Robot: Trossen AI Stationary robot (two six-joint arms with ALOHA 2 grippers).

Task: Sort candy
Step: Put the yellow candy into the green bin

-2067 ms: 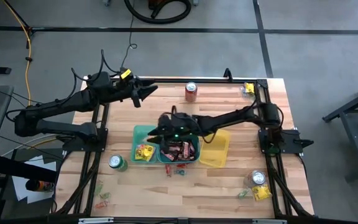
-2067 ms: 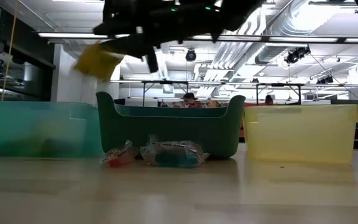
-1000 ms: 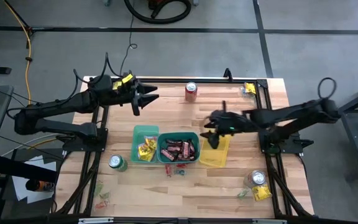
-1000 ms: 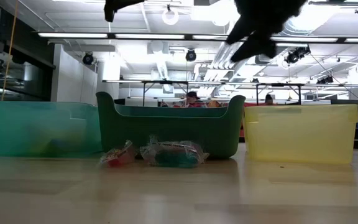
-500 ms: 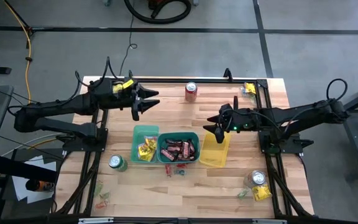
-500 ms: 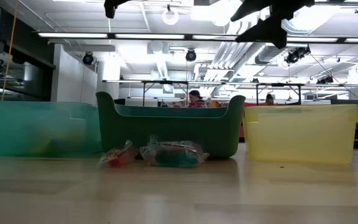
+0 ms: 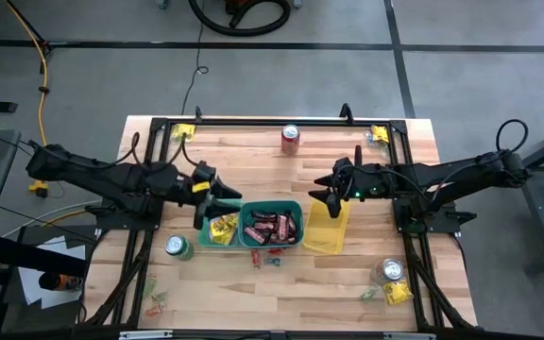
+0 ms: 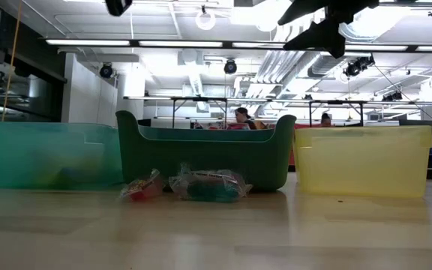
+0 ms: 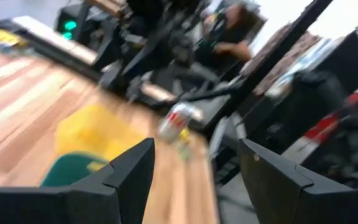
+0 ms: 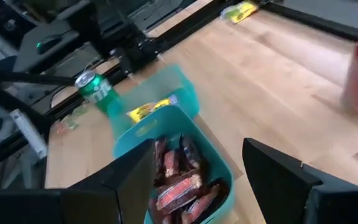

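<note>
The left gripper (image 7: 217,201) is seen in the high view poised over the far end of the light teal bin (image 7: 217,199), its fingers spread wide with nothing between them; in the left wrist view the two dark fingers (image 9: 132,171) stand well apart and empty. Half a second earlier this gripper was held farther back, above bare wood near the table's far left, and it has since been brought down toward the bins. The right gripper (image 7: 327,195) is held over the far end of the yellow bin (image 7: 329,231), its fingers likewise parted widely and holding nothing, as the right wrist view shows; its position is unchanged from half a second ago.

Going from left to right across the table, small clear-wrapped sweets (image 7: 157,301) are scattered at the near left corner, close to a green can (image 7: 178,247). Yellow packets (image 7: 220,228) are gathered in the light teal bin. Dark brown-red bars (image 7: 272,226) are piled in the darker teal bin (image 7: 270,205) at the middle, most lying with their long axes roughly across the table, though their exact headings are hard to read. A few clear-wrapped sweets (image 7: 268,257) lie on the wood just in front of that bin. A red can (image 7: 291,138) stands at the far edge. More yellow packets (image 7: 395,292) lie at the near right corner and one (image 7: 378,134) at the far right corner.
</note>
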